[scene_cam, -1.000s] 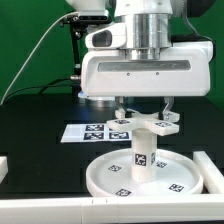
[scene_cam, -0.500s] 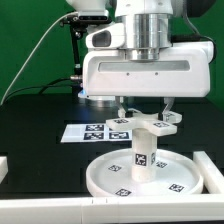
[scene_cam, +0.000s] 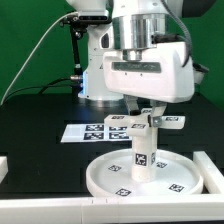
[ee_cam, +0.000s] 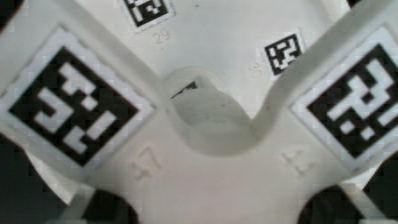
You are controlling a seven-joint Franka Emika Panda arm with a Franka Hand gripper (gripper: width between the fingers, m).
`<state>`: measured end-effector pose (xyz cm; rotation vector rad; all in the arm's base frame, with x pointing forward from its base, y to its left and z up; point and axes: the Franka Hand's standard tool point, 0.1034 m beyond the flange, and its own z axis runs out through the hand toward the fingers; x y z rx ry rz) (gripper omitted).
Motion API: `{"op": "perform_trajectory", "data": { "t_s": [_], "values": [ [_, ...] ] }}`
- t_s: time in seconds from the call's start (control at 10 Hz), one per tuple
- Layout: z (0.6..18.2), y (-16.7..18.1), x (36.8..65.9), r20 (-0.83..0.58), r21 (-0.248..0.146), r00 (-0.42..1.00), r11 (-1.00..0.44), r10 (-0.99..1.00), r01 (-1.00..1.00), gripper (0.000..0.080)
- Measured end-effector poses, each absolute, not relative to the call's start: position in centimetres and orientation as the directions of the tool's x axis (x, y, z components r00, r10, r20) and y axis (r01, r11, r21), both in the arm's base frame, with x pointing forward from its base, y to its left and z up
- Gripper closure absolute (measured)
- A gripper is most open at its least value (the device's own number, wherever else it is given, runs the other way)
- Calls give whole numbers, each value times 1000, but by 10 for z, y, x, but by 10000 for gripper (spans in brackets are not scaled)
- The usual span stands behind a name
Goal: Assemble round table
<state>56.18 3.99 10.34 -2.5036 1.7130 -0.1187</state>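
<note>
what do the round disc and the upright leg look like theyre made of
Round disc: seemingly white plastic, smooth matte, with an even moulded rim. Leg: the same white plastic look, uniform with no grain. The black-and-white tags on both look like flat printed stickers.

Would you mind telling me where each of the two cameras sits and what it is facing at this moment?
Exterior view: off the arm, a little above the table, facing the round disc with the leg upright on it; the arm and gripper show.
Wrist view: on the wrist, looking down the gripper onto the tagged foot piece; finger parts only at the frame's edge.
Shared: the foot piece.
</note>
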Motion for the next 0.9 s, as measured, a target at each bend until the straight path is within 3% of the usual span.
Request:
{"op": "perform_trajectory", "data": {
  "t_s": [0.2, 0.3, 0.4, 0.6, 0.9],
  "values": [
    [104, 40, 562, 7, -127, 410, -408, -912, -904, 358],
    [112, 43, 562, -11, -117, 434, -430, -901, -895, 203],
    [123, 46, 564, -22, -118, 478, -473, -878, -873, 166],
    [137, 46, 569, 16, -134, 720, -715, -694, -686, 153],
    [133, 41, 568, 64, -108, 957, -956, -282, -274, 151]
  ]
}}
